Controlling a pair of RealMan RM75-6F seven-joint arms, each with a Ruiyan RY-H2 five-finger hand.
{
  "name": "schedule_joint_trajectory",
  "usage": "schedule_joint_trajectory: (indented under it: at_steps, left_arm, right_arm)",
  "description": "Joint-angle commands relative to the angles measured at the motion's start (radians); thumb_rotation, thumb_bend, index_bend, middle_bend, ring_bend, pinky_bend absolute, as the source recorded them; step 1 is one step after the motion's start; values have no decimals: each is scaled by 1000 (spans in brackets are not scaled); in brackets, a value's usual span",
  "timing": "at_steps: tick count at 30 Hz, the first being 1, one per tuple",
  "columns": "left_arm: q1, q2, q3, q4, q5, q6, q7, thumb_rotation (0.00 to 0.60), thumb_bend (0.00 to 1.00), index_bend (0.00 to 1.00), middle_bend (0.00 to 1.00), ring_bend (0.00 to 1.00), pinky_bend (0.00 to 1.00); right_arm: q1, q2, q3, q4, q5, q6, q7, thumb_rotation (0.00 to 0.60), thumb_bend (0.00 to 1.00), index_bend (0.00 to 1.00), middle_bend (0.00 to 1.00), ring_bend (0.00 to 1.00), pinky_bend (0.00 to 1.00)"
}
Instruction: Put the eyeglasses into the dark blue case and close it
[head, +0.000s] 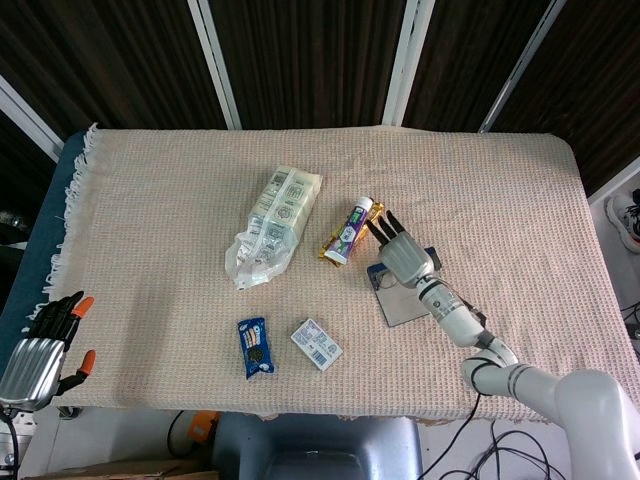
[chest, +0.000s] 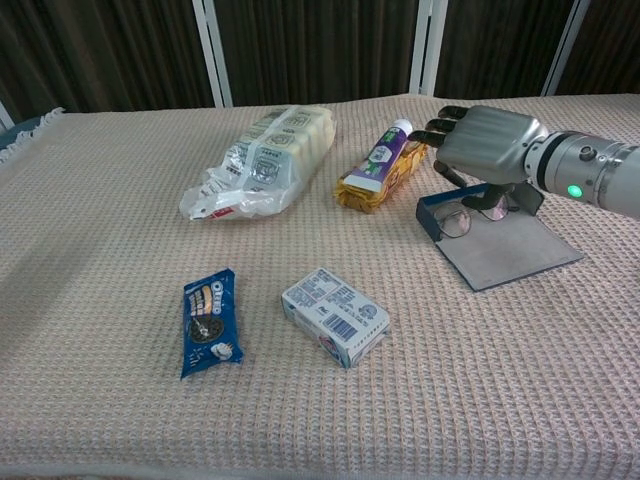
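The dark blue case (chest: 432, 207) lies open right of centre, its grey-lined lid (chest: 515, 252) flat on the cloth toward me. The wire-rimmed eyeglasses (chest: 457, 221) lie in the case's tray. My right hand (chest: 488, 146) hangs low over the tray and glasses, fingers stretched toward the toothpaste and thumb pointing down at the glasses. Its palm hides whether it pinches them. In the head view the right hand (head: 405, 256) covers the tray, with the lid (head: 408, 303) showing below it. My left hand (head: 42, 346) hangs off the table's left edge, fingers apart, holding nothing.
A toothpaste tube (chest: 383, 153) lies on a yellow packet (chest: 372, 192) just left of the case. A clear bag of snacks (chest: 262, 160) sits at centre left. An Oreo pack (chest: 208, 322) and a white-blue box (chest: 336, 316) lie near the front.
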Motion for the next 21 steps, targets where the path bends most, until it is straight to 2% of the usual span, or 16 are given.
schedule_joint_trajectory:
  at_steps: [1, 4, 7, 9, 17, 21]
  left_arm:
    - [1, 0, 0, -1, 1, 3, 0, 600, 430, 0, 0, 0, 91]
    - [1, 0, 0, 0, 1, 3, 0, 600, 429, 0, 0, 0, 91]
    - [-1, -1, 1, -1, 3, -1, 4, 600, 430, 0, 0, 0, 91]
    - [-1, -2, 3, -3, 4, -3, 8, 600, 429, 0, 0, 0, 92]
    - [0, -6, 5, -9, 7, -1, 25, 600, 430, 0, 0, 0, 92]
    - [1, -4, 3, -8, 6, 2, 19, 600, 430, 0, 0, 0, 91]
  right_arm:
    - [-16, 24, -3, -33, -19, 39, 45, 600, 509, 485, 44, 0, 78]
    - [-45, 61, -15, -89, -49, 97, 104, 600, 434, 370, 36, 0, 65]
    - [-71, 102, -36, -137, -82, 139, 140, 600, 315, 340, 34, 0, 64]
    - [-83, 123, -46, -159, -95, 153, 151, 600, 283, 340, 34, 0, 64]
    - [-125, 198, -84, -258, -143, 197, 188, 600, 264, 349, 33, 0, 64]
    - [-163, 242, -123, -312, -186, 238, 222, 600, 264, 393, 33, 0, 64]
